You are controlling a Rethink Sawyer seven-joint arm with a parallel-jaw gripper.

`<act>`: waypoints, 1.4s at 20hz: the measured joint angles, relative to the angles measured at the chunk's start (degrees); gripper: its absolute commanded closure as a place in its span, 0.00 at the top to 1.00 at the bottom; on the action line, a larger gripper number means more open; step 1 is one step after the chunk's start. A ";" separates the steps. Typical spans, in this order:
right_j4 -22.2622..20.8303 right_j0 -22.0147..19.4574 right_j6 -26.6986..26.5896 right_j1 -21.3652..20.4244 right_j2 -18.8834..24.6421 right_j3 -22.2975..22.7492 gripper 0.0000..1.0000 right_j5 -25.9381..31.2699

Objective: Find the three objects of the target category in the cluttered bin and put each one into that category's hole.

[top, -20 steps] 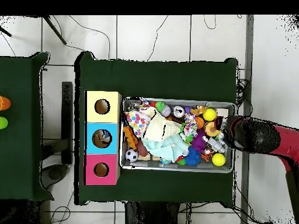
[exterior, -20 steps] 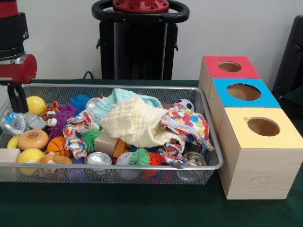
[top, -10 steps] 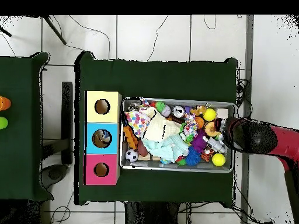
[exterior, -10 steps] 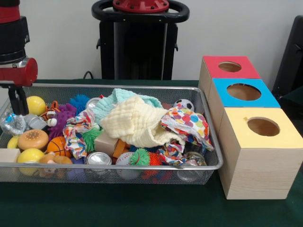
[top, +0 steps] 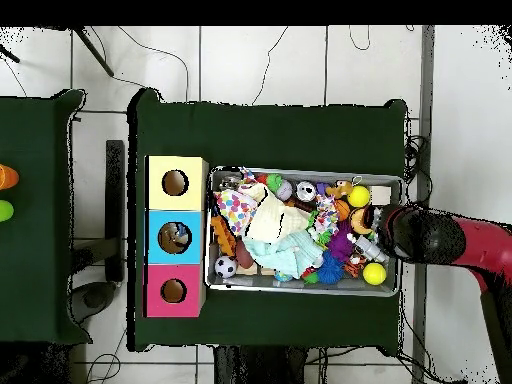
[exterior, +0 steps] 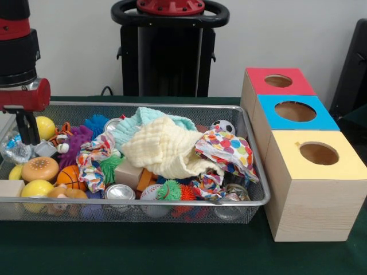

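A wire mesh bin (exterior: 172,106) holds a heap of mixed objects: yellow balls (exterior: 43,127), a burger toy (exterior: 39,169), a small basketball (exterior: 70,176), a soccer ball (exterior: 223,126), cans (exterior: 120,192), wooden blocks (exterior: 128,172), spiky balls and cloths (exterior: 163,146). My gripper (exterior: 28,133) hangs over the bin's left end, just above a crumpled silver object (exterior: 17,150) and beside a yellow ball. From overhead, the arm's head (top: 430,235) covers the bin's right end (top: 398,215) and hides the gripper. Three boxes with round holes stand beside the bin: red (exterior: 278,81), blue (exterior: 295,112), yellow (exterior: 318,153).
In the overhead view the boxes run yellow (top: 175,182), blue (top: 175,237), red (top: 174,291) along the bin's left side, and something lies inside the blue hole. A green cloth (exterior: 172,252) covers the table. A black stand (top: 115,210) sits left of the boxes.
The arm has come down a little and shifted inward over the bin's end. The objects in the bin have not moved.
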 measured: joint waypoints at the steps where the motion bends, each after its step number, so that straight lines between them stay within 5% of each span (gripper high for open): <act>1: 0.00 -0.01 0.00 0.09 0.04 0.00 0.00 0.00; 16: -0.05 -1.31 0.00 1.16 1.61 -0.39 0.00 0.00; 17: -0.05 -1.54 0.00 1.40 1.61 -0.52 1.00 0.00; 28: -0.14 -1.68 -1.77 1.67 1.63 -1.60 1.00 0.00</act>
